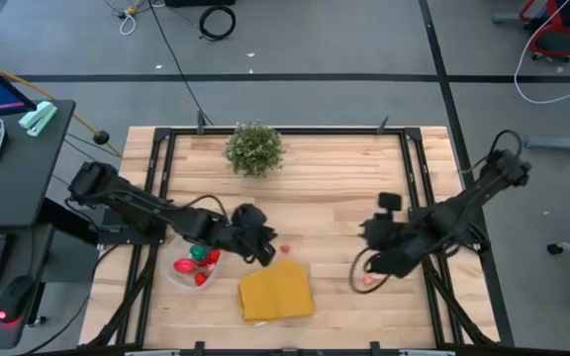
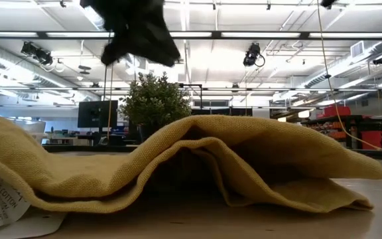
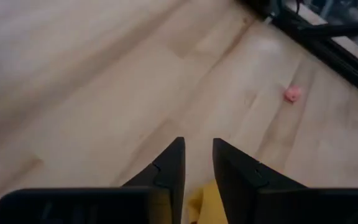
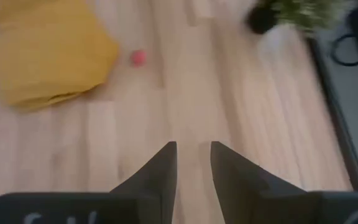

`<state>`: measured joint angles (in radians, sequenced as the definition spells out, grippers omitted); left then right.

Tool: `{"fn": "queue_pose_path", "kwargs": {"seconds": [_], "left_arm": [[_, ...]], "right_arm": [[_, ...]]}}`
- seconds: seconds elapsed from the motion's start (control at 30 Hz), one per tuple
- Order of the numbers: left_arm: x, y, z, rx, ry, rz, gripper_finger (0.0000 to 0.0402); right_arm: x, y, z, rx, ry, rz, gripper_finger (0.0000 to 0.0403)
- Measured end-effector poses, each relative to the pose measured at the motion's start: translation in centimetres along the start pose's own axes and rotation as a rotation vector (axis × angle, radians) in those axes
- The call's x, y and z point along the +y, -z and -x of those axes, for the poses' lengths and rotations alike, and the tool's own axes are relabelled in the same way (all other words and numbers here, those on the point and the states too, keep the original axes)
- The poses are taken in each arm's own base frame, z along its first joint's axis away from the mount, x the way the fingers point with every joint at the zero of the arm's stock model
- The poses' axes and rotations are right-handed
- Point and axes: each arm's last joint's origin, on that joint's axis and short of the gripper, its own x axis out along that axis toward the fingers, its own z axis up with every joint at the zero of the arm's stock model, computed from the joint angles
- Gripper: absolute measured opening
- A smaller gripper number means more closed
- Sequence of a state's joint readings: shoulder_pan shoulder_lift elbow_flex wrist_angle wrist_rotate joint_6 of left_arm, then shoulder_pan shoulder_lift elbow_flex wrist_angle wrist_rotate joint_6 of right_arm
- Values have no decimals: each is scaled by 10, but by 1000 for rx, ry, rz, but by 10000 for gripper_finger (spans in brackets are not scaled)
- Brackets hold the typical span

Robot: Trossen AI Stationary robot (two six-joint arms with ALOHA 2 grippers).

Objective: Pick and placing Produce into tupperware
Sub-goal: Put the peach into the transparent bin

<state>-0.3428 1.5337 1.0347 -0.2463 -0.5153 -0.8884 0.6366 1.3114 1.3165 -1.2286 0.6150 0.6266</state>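
Note:
The round clear tupperware [image 1: 188, 272] sits at the table's left and holds red and green produce [image 1: 198, 263]. My left gripper [image 1: 262, 249] [image 3: 197, 149] hovers just right of it, over the yellow cloth's far left corner, open by a narrow gap and empty. A small red piece [image 1: 287, 248] [image 4: 138, 57] lies on the wood right of it. A pink piece [image 1: 370, 281] [image 3: 292, 93] lies near my right gripper [image 1: 369, 239] [image 4: 191, 149], which is also narrowly open, empty and above the table. In the low view the left arm [image 2: 138, 30] hangs high above the cloth.
The folded yellow cloth [image 1: 276, 292] [image 2: 178, 166] [image 4: 42, 50] lies at the near middle and blocks much of the lower half of the low view. A bushy potted plant [image 1: 255, 148] [image 2: 154, 99] stands at the far middle. Black frame rails [image 1: 416, 188] run along the table's sides.

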Motion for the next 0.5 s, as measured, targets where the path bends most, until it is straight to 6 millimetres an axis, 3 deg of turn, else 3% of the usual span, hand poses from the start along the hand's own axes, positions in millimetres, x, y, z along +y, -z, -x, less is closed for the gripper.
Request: {"fn": "queue_pose_path", "kwargs": {"seconds": [0.1,0.23,0.5], "left_arm": [[1,8,-24,24,44,29,96],[5,23,-54,74,-23,19,98],[2,49,-87,171,-54,6,81]], "right_arm": [[-11,27,-1,-51,-1,-79,105],[-20,58,-13,-65,-14,-123,105],[-25,99,-43,-36,13,-130,105]]}}
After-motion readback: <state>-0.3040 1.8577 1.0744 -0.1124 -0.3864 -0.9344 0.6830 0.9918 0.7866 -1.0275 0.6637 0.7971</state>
